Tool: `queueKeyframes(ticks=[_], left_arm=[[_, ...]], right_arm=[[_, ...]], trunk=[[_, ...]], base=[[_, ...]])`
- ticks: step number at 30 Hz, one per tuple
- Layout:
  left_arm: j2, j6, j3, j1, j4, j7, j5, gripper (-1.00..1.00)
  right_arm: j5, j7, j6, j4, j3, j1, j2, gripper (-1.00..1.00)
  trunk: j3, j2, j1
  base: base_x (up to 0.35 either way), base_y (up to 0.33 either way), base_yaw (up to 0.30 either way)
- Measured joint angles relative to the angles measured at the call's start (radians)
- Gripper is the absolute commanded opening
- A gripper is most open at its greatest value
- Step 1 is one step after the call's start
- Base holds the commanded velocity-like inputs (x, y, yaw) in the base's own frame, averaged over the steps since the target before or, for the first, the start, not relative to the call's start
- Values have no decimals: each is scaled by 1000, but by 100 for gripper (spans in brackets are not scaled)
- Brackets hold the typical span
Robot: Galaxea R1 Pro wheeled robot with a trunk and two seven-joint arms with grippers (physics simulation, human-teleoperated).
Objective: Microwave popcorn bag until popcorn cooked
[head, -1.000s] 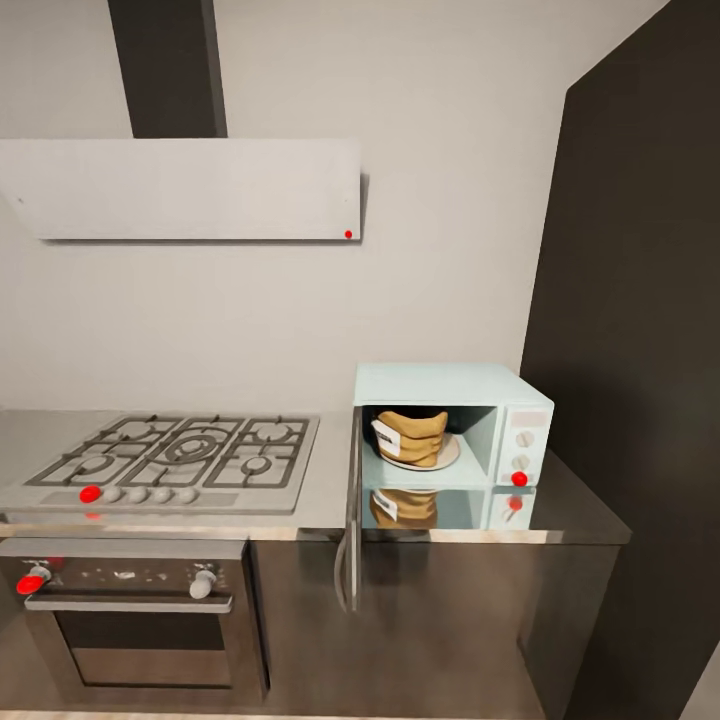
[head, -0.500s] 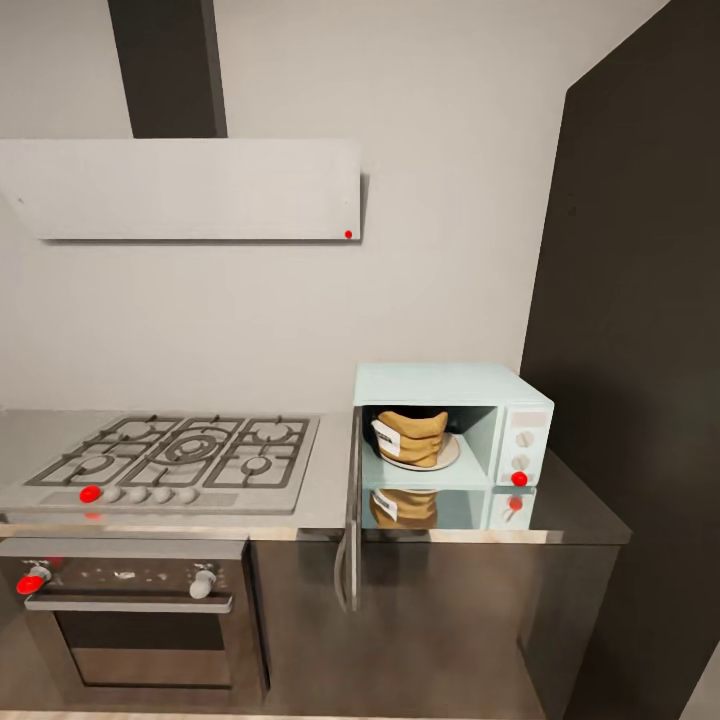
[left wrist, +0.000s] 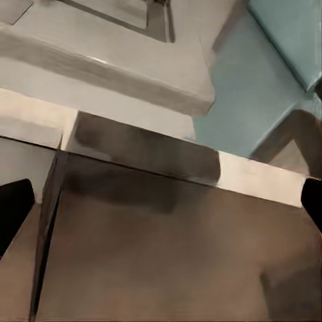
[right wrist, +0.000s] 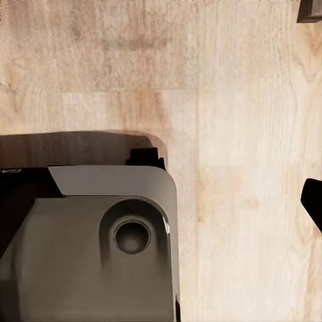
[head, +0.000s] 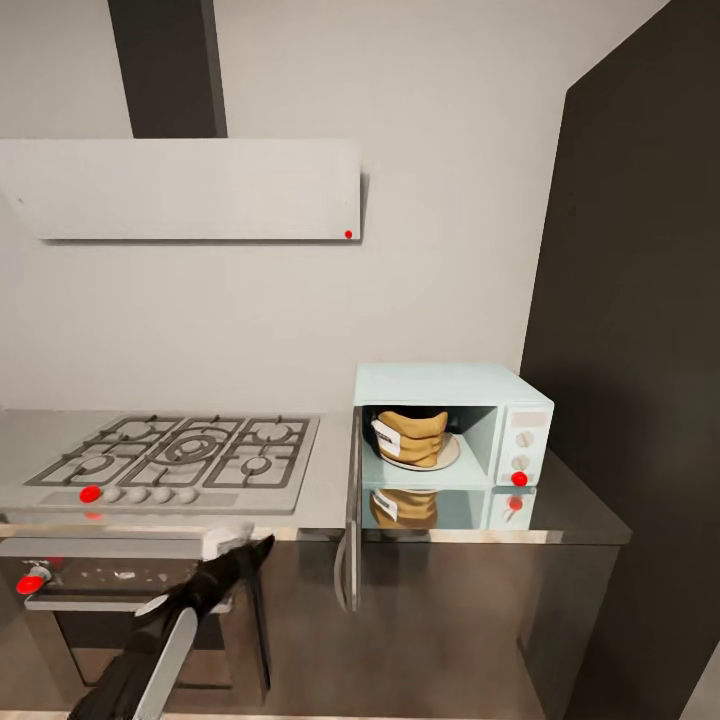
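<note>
Change since 0.5 s ago: left arm [head: 170,625] risen into the head view at 7 o'clock, absent before. Left gripper [head: 250,548] now raised to the front edge of the countertop [head: 580,500], in front of the black-fronted oven [head: 130,610], well apart from the open microwave door [head: 352,510]. Nothing else moved.

Meaning for the task, as a judgement: loading done; door closing and heating not yet done. Left arm probably heading for the door.

Jaws, left: tips at opposite edges of the left wrist view, so spread wide, holding nothing. Jaws, right: state cannot be told; 1 dark tip over wood floor [right wrist: 235,100] beside the robot base [right wrist: 87,248].

Containers:
1. Microwave [head: 450,425], 3 o'clock of the hob [head: 180,455]: holds the popcorn bag [head: 410,437], upright on the white plate [head: 445,458].
2. Popcorn bag: contents not visible.
</note>
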Motion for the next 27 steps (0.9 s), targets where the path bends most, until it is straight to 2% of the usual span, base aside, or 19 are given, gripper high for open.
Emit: queueKeyframes(ticks=[1,3,6,8,9,10,12,15,23,25,27], left_arm=[[3,-5,0,-3,0,-23,5,100],[4,-12,-1,-19,-2,-115,2,100],[5,-13,-6,-51,-2,-172,-7,100],[4,-11,-11,-80,1,-207,-53,100],[2,-12,-19,-87,5,-250,-100,100],[1,-12,-27,-89,7,-279,-123,100],[0,-16,-64,-91,12,-337,-169,100],[-6,-21,-110,-91,28,-356,-201,100],[-11,-21,-123,-92,37,-360,-208,100],[-24,-21,-132,-92,37,-358,-208,100],[-54,-20,-141,-92,38,-357,-210,100]], right_arm=[[0,0,0,0,0,0,0,100],[1,0,0,0,0,0,2,100],[1,0,1,0,0,0,3,100],[1,0,1,0,0,0,1,100],[1,0,1,0,0,0,0,100],[1,0,1,0,0,0,0,100],[1,0,0,0,0,0,0,100],[1,0,0,0,0,0,1,100],[2,1,-53,-1,0,0,-1,100],[2,1,-55,-1,1,0,-1,100],[2,1,-55,-1,0,0,-2,100]], trunk=[[0,0,0],[0,0,0],[0,0,0],[0,0,0],[0,0,0],[0,0,0],[0,0,0],[0,0,0],[0,0,0],[0,0,0],[0,0,0]], base=[[0,0,0],[0,0,0],[0,0,0],[0,0,0],[0,0,0],[0,0,0],[0,0,0],[0,0,0],[0,0,0],[0,0,0],[0,0,0]])
